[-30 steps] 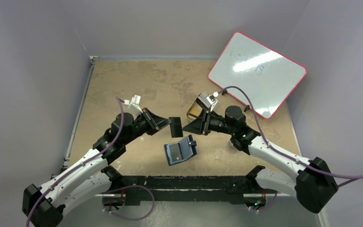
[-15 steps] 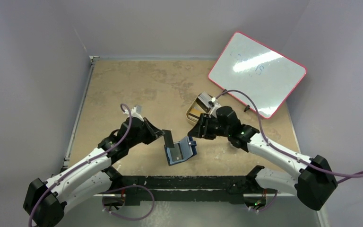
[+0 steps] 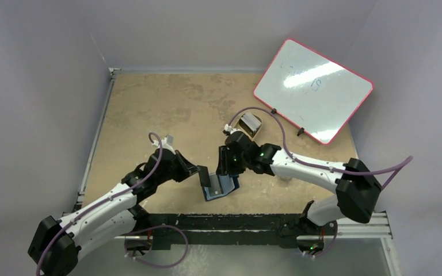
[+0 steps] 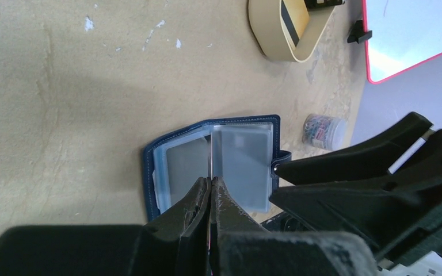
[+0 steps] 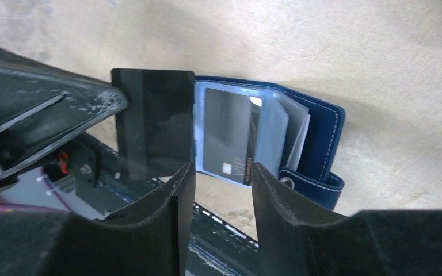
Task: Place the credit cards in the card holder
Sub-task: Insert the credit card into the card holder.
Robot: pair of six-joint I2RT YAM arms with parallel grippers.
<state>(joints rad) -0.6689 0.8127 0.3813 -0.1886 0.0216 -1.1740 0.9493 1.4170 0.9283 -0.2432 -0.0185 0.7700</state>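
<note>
Comparing this moment with a second ago, two things have shifted. The left arm (image 3: 110, 201) has lowered its black card (image 5: 155, 121) from mid-air to the open card holder (image 3: 221, 187); its jaws are pressed together, pinching the card by one end. The right arm (image 3: 308, 167) has come down from beside the black card to over the holder; its jaws stand spread with nothing between them.

The holder lies opened flat on the worktop (image 3: 167, 109), near the front edge, clear sleeves up. From the left wrist the black card shows edge-on, its far edge over the line between two sleeves. From the right wrist it stands just beside the holder's left rim, next to a sleeved card (image 5: 227, 135). Whether its edge has entered a sleeve I cannot tell.

By my reading, the task has gone from carrying to inserting; the right jaws look placed to steady the holder or lift a sleeve, though contact is not visible. The risk is a thin card skating over the plastic or pushing the holder along. At least one tray card (image 4: 293, 20) is left to fetch.
</note>
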